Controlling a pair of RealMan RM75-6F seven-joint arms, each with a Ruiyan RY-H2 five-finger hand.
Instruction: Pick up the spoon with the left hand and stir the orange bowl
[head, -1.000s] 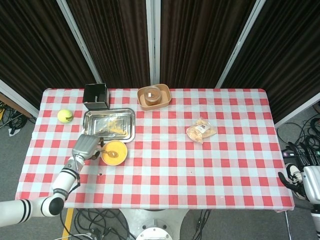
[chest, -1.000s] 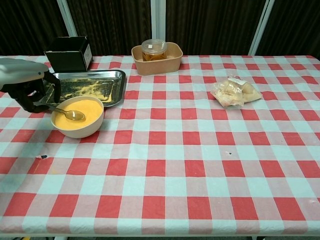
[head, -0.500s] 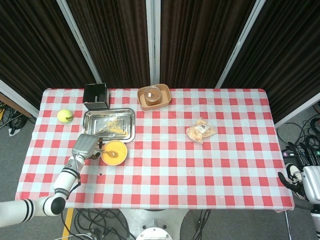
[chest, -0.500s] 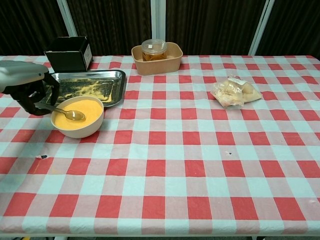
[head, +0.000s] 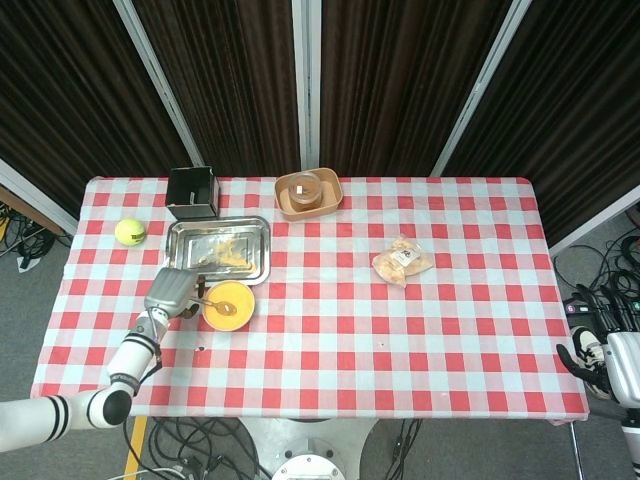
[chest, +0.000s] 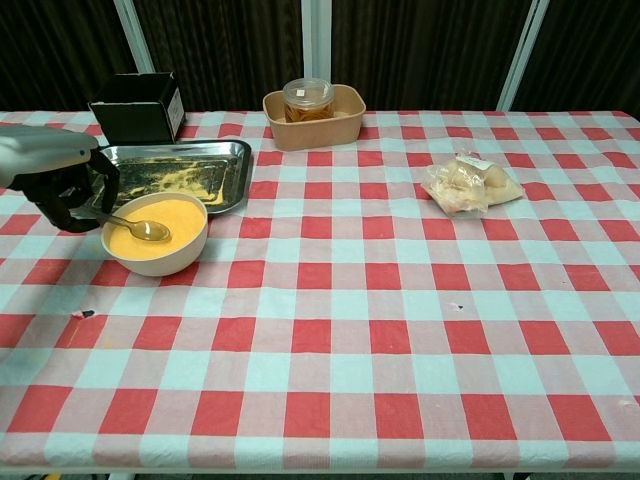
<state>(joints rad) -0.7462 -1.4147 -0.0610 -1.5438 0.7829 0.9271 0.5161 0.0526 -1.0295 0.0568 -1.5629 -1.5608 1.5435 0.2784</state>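
The orange bowl (chest: 156, 236) (head: 228, 305) stands on the checked cloth just in front of the metal tray, filled with orange-yellow mix. A metal spoon (chest: 142, 228) (head: 222, 306) lies with its bowl in the mix and its handle pointing left. My left hand (chest: 60, 180) (head: 171, 292) grips that handle at the bowl's left side, fingers curled around it. My right hand (head: 603, 362) hangs off the table's far right edge, away from everything; it is open.
A metal tray (chest: 228, 160) with crumbs lies behind the bowl. A black box (chest: 135, 105) and a tennis ball (head: 130, 231) sit at the back left, a tan container with a jar (chest: 313, 115) at the back middle, a bag of buns (chest: 468, 184) to the right.
My left hand has drifted slightly left and back with the spoon handle; the spoon's bowl stays in the mix. Nothing else has moved.
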